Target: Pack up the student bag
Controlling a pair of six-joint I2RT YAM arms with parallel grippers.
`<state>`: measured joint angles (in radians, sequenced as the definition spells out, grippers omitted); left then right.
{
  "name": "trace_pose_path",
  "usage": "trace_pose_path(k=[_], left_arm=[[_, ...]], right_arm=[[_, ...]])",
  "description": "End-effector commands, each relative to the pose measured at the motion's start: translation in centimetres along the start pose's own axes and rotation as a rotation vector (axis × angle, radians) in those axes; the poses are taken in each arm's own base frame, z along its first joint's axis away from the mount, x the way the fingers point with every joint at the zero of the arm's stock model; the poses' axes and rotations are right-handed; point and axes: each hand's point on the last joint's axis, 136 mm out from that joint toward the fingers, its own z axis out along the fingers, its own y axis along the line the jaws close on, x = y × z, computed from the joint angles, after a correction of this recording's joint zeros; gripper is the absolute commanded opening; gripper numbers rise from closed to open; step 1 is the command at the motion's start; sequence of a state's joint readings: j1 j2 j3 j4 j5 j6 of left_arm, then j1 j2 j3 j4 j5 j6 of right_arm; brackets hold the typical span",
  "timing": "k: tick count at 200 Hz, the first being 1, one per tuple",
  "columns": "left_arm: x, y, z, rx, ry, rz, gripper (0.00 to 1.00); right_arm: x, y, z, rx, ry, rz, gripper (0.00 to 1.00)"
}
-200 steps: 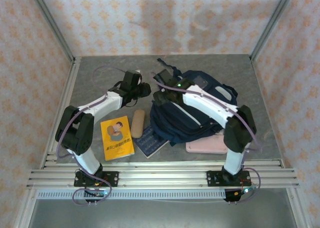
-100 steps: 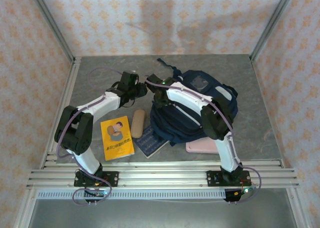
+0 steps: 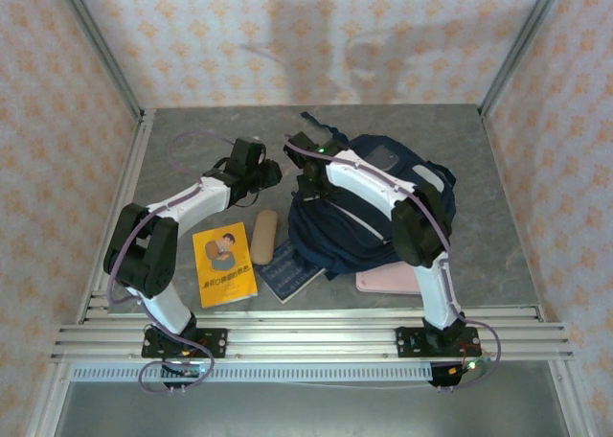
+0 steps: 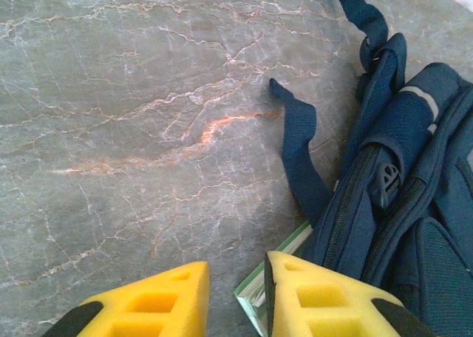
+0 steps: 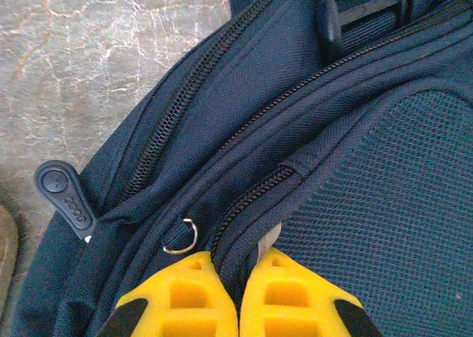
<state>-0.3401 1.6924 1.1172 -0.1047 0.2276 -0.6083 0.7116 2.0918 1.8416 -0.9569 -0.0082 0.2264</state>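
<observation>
The student bag point(image 3: 378, 207), navy blue with white trim, lies on the table right of centre. My right gripper point(image 3: 308, 183) is down on its left edge. In the right wrist view the right gripper point(image 5: 238, 259) is shut on a fold of bag fabric beside a zip, next to a small metal ring point(image 5: 181, 237) and a rubber zip pull point(image 5: 65, 196). My left gripper point(image 3: 271, 173) hovers just left of the bag. The left gripper point(image 4: 236, 267) has a narrow gap between its yellow fingers. A green-edged corner point(image 4: 255, 293) pokes out from under the bag point(image 4: 399, 204) by the right finger.
A yellow book point(image 3: 223, 264), a brown pouch point(image 3: 264, 236) and a dark blue notebook point(image 3: 290, 271) lie in front of the bag's left side. A pink flat item point(image 3: 397, 282) sticks out under its near edge. A loose strap point(image 4: 299, 152) trails on the marble table point(image 4: 133, 115).
My right gripper has dropped onto the bag's left edge and closed on the fabric. The left arm has barely moved.
</observation>
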Motion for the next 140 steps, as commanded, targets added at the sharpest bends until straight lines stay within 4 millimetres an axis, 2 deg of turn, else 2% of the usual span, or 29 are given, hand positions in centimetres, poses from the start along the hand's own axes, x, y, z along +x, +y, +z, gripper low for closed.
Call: trace_pose_path(k=[1, 36, 63, 106, 122, 140], left_arm=[[0.5, -0.7, -1.4, 0.011, 0.037, -0.071, 0.3], [2.9, -2.0, -1.5, 0.083, 0.15, -0.194, 0.37], [4.4, -3.9, -1.1, 0.162, 0.195, -0.264, 0.38], [7.3, -4.9, -0.5, 0.152, 0.301, -0.319, 0.36], [7.5, -4.5, -1.1, 0.115, 0.308, -0.28, 0.36], [6.3, -3.8, -2.4, 0.068, 0.255, -0.149, 0.35]], right_arm=[[-1.2, -1.0, -4.0, -0.023, -0.082, -0.039, 0.0], [-1.0, -0.8, -5.8, -0.089, -0.15, -0.009, 0.0], [-0.4, -0.7, -6.2, -0.13, -0.176, 0.01, 0.0], [0.1, -0.7, -7.4, -0.17, -0.206, 0.009, 0.0], [0.2, -0.7, -7.9, -0.175, -0.215, -0.019, 0.0], [0.4, -0.8, -8.3, -0.175, -0.222, -0.088, 0.0]])
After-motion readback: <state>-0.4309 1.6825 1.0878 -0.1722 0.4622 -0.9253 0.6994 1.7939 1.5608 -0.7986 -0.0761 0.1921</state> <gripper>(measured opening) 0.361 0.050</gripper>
